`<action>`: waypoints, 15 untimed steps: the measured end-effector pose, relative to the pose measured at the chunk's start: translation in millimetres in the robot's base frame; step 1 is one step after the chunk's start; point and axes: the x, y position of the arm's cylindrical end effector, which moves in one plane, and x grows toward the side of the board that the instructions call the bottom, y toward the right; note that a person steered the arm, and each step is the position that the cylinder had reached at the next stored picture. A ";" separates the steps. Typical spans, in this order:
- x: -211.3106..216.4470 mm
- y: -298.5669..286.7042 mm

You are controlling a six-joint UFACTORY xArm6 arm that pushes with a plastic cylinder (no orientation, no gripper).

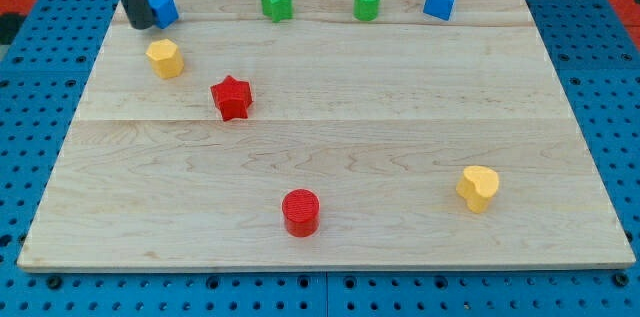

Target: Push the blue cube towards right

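Pincer state cannot be told; my tip (143,25) sits just beside the blue cube (163,7), on the view's left.

My tip (143,25) just left of cube (164,7); star (232,97) below-right.

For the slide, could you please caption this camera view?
My tip touches the blue cube's left side, ready to push it right along the board's top edge.

We're in a robotics lab. A wooden board (330,137) sits on a blue perforated bench (40,67), bare test rig.
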 end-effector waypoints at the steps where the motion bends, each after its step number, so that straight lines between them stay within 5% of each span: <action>1: 5.7 -47.8; 2: -14.0 -67.3; 7: -28.7 49.1; 10: -77.5 15.3; 15: -68.7 79.9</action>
